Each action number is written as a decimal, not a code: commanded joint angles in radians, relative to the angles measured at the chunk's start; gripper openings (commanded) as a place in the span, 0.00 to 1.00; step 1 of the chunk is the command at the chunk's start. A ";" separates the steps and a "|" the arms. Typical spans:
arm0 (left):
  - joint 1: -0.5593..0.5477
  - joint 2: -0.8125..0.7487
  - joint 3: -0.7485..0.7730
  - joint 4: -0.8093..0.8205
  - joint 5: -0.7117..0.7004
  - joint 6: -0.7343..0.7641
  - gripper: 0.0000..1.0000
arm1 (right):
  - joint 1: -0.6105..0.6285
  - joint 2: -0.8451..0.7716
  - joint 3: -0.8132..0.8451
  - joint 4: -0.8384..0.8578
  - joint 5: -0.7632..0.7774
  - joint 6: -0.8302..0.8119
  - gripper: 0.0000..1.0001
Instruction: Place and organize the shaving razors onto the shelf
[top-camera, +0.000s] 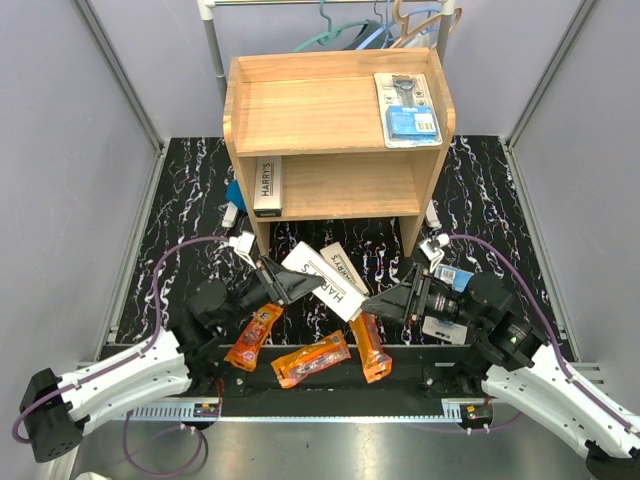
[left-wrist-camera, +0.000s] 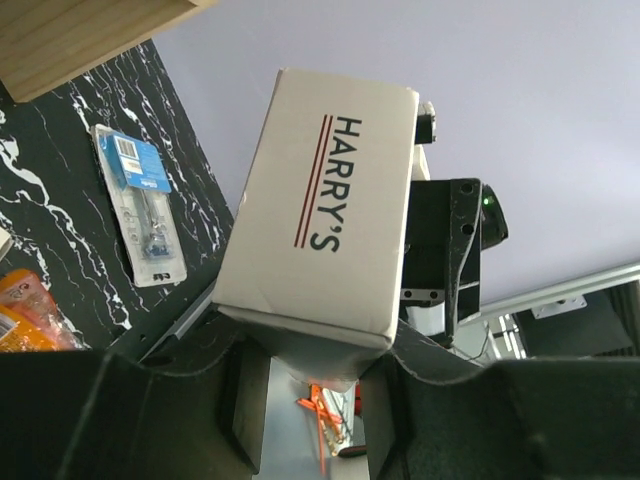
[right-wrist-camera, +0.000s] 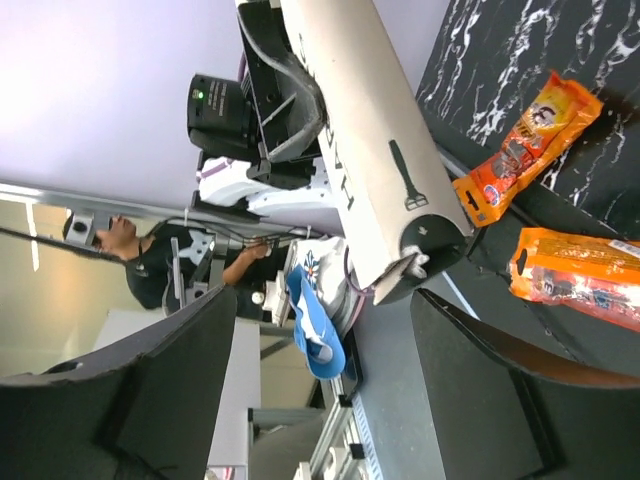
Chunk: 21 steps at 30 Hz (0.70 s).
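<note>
My left gripper (top-camera: 287, 281) (left-wrist-camera: 312, 400) is shut on one end of a long white HARRY'S box (top-camera: 330, 288) (left-wrist-camera: 322, 190), held tilted above the black marbled mat. My right gripper (top-camera: 373, 303) (right-wrist-camera: 320, 385) stands open at the box's other end (right-wrist-camera: 415, 235), its fingers wide apart and off it. Another HARRY'S box (top-camera: 267, 186) stands on the wooden shelf's (top-camera: 240, 100) lower tier, at the left. A third box (top-camera: 343, 260) seems to lie behind the held one. A blue-carded blister pack (top-camera: 408, 108) lies on the top tier, and another one (top-camera: 456, 276) (left-wrist-camera: 140, 205) on the mat.
Three orange packets (top-camera: 254, 337) (top-camera: 311, 360) (top-camera: 370, 346) lie on the mat near the arm bases, two showing in the right wrist view (right-wrist-camera: 530, 140) (right-wrist-camera: 580, 275). A metal clothes rail with hangers (top-camera: 380, 30) stands behind the shelf. Grey walls close in on both sides.
</note>
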 joint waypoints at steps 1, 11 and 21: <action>0.007 0.036 -0.021 0.300 -0.021 -0.087 0.22 | 0.000 -0.035 -0.009 -0.034 0.094 0.031 0.80; 0.008 0.079 -0.012 0.388 0.003 -0.122 0.22 | 0.000 -0.063 -0.043 -0.079 0.178 0.046 0.78; 0.008 0.094 -0.005 0.382 0.006 -0.121 0.21 | 0.000 -0.017 -0.008 0.015 0.150 0.020 0.76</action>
